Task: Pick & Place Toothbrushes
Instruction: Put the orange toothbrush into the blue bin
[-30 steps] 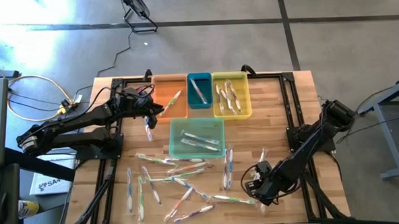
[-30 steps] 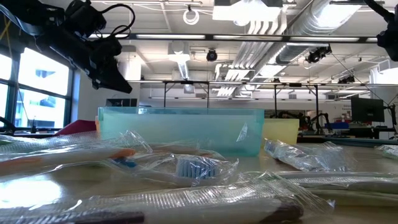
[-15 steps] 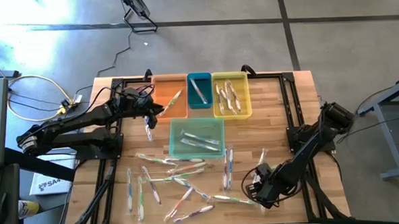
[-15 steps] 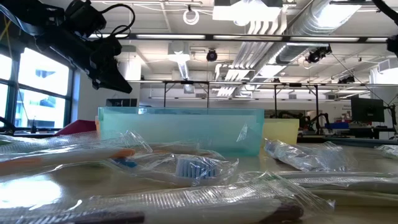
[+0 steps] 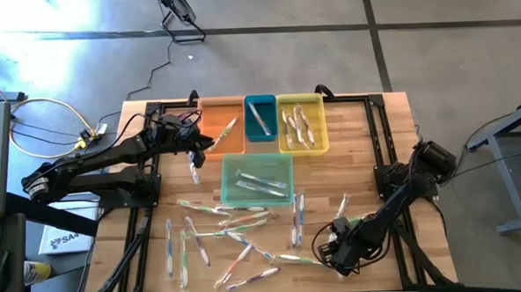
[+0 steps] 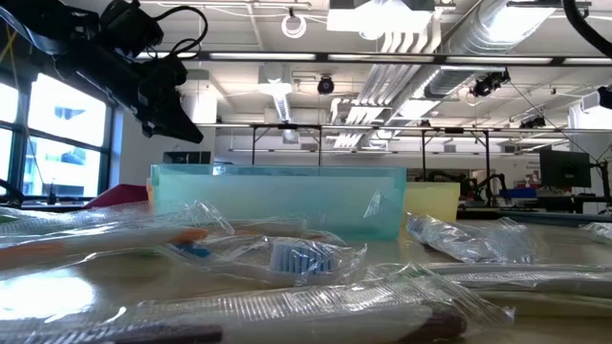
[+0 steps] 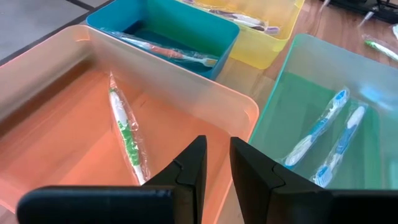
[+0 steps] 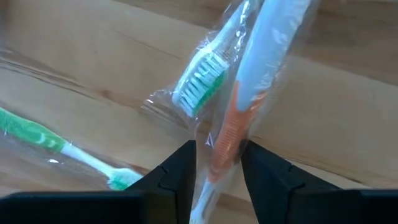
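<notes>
- no brand or label reads clearly; only a white sheet (image 5: 60,239) under the left arm's base, at the table's 9 o'clock side, bears dark lettering too small to make out.
- the left gripper (image 5: 193,163) hangs at the table's 10 o'clock, just outside the near edge of the orange bin (image 5: 222,126); in its wrist view the fingers (image 7: 188,168) stand a narrow gap apart, and hold nothing; a wrapped toothbrush lies on the table below it in the high view.
- the orange bin holds one green-bristled toothbrush (image 7: 127,137); the blue bin (image 7: 166,34) next to it holds one, the yellow bin (image 5: 302,122) several, and the green bin (image 5: 257,180), nearer the table's centre, two blue ones (image 7: 319,127).
- the right gripper (image 5: 327,247) is low over the table at about 5 o'clock, its fingers (image 8: 176,177) part-open on either side of a wrapped orange-handled toothbrush (image 8: 231,127); whether they are pressing on it i cannot tell.
- loose toothbrushes (image 5: 234,238) lie scattered over the table's 6 to 8 o'clock area, some overlapping.
- bare wood shows along the 3 o'clock side, between the yellow bin and the right arm's base.
</notes>
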`<state>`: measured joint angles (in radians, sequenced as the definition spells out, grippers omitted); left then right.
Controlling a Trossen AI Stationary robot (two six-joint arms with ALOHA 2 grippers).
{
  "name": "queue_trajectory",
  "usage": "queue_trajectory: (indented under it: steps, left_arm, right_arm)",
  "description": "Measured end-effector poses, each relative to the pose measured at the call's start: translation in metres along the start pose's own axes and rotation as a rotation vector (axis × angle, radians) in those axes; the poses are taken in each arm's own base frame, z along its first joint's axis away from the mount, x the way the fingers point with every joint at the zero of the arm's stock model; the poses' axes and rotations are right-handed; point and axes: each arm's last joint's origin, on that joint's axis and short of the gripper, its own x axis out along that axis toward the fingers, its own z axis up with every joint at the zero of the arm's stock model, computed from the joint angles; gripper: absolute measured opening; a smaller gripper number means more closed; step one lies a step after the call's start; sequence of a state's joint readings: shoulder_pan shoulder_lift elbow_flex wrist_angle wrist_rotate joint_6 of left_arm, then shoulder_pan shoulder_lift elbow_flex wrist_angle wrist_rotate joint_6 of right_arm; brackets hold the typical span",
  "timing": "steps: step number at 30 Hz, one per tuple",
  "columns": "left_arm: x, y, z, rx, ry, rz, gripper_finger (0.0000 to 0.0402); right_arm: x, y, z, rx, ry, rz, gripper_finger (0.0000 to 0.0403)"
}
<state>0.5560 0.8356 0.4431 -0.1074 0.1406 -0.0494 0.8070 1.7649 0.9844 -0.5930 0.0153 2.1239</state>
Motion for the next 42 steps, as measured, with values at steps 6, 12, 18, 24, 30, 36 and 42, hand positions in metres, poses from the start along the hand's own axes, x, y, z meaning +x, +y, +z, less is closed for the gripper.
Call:
queue_trajectory:
  steps: [6,12,18,24,30,36,42]
  left_arm:
    - [0.0,0.0,0.0,0.0,0.0,0.001,0.0069]
    - [0.0,0.0,0.0,0.0,0.0,0.001,0.0069]
    - [0.0,0.0,0.0,0.0,0.0,0.002,0.0069]
    - [0.0,0.0,0.0,0.0,0.0,0.002,0.0069]
    - [0.0,0.0,0.001,0.0,-0.006,0.005,0.0069]
    - [0.0,0.0,0.003,-0.003,-0.035,0.003,0.0069]
    - [0.0,0.0,0.006,0.001,-0.062,0.002,0.0069]
  right_arm:
    - [0.0,-0.001,0.0,0.0,0.013,-0.017,0.0061]
    - [0.001,-0.002,0.0,0.0,0.017,-0.024,0.0015]
    - [-0.002,-0.001,0.001,0.01,0.069,-0.037,0.0021]
    - [-0.024,0.002,0.002,-0.025,0.109,0.048,0.0015]
    - [-0.052,0.005,0.01,-0.07,0.138,0.143,0.0015]
    - [-0.079,0.008,0.025,-0.133,0.112,0.256,0.0016]
    - [-0.099,0.014,0.054,-0.236,-0.022,0.354,0.0015]
